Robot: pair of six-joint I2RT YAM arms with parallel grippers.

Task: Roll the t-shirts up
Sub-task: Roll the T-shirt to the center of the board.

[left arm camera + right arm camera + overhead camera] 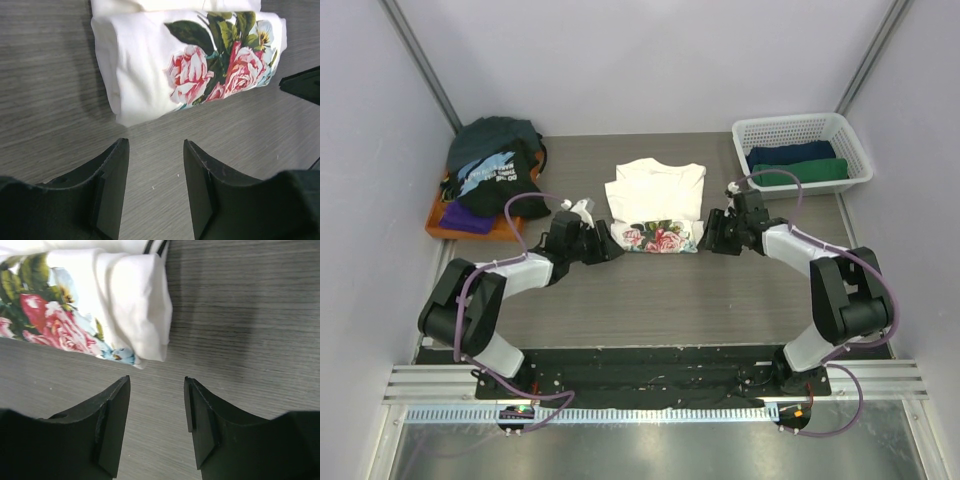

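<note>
your left gripper (604, 241) and right gripper (712, 232) sat low over the desk (650, 300), one at each end of the cream-white floral t-shirt (656, 190). both had fingers spread with nothing between them. the shirt lay mid-desk, its near part rolled into a tube with the rose print facing up and the far part flat. in the left wrist view the tube's left end was just past the open fingers, not touching, and the right wrist view showed the same at the right end. i'd judge you set them at both ends so the roll gets pushed evenly and runs straight. it looked partly done, with maybe half the cloth left. the next move likely needs both grippers to catch the tube and turn it away together. an uneven push could cone it, and soft cloth may spring loose. the pile of t-shirts (492, 165) sat far left in an orange basket (438, 229). two rolled shirts (798, 163) lay in the white basket (790, 124) far right, probably the drop-off.
</note>
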